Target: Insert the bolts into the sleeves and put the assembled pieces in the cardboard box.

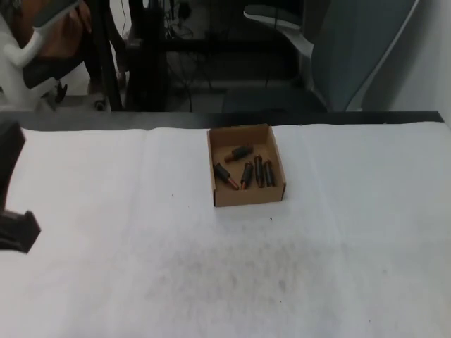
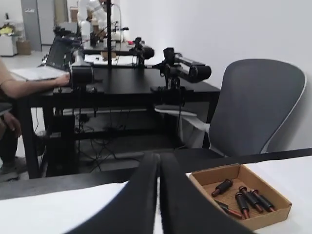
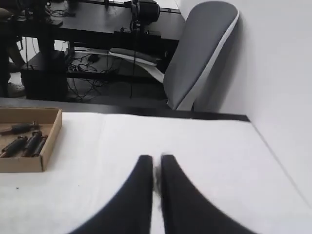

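An open cardboard box point(image 1: 220, 197) sits at the middle of the white bench, and several dark bolt-and-sleeve pieces point(image 1: 246, 172) lie inside it. The same box point(image 2: 273, 210) with its pieces point(image 2: 249, 199) appears in the left wrist view, ahead of my left gripper point(image 2: 159, 157), whose fingers are shut with nothing between them. In the right wrist view the box point(image 3: 50, 141) lies off to the side of my right gripper point(image 3: 156, 158), which is shut and holds nothing. A dark part of an arm point(image 1: 15, 211) stands at the high view's left edge.
White cloth point(image 1: 296, 267) covers the bench around the box. Beyond the bench's far edge stand a grey office chair point(image 1: 359, 49) and black desks point(image 2: 112, 87) with equipment. A person sits at a desk far off.
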`<state>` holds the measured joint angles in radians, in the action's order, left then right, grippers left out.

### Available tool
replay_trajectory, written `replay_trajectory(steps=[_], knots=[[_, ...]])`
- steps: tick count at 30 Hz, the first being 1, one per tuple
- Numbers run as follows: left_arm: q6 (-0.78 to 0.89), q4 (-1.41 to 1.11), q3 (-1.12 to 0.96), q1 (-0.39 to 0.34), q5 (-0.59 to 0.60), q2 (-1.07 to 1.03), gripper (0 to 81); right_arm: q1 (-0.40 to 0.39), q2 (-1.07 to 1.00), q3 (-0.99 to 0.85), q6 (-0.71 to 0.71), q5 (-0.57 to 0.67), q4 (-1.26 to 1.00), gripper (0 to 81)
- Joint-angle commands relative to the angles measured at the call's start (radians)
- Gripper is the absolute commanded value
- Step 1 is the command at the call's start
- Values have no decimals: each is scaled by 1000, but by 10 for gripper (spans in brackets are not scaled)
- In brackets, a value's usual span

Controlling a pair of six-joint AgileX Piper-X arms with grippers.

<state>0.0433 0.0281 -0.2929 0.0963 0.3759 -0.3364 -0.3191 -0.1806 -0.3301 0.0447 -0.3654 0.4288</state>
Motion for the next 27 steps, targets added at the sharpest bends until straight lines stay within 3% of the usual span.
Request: replay_trajectory(steps=[1,5,10,17,22,27], knots=[[-2,70,1,54,20,23,17,31,104,94,-112,79,-12,6],[22,91,42,107,97,25,17,33,163,209,-287,97,-96,6],[164,-8,194,108,126,25,17,33,160,330,-69,63,-97,6],[122,-111,293,84,60,25,17,33,158,330,-85,123,-53,6],[81,-77,293,7,105,20,17,33,158,330,-264,166,-74,6],[54,61,293,-120,-128,20,17,33,158,330,-287,176,-74,6]])
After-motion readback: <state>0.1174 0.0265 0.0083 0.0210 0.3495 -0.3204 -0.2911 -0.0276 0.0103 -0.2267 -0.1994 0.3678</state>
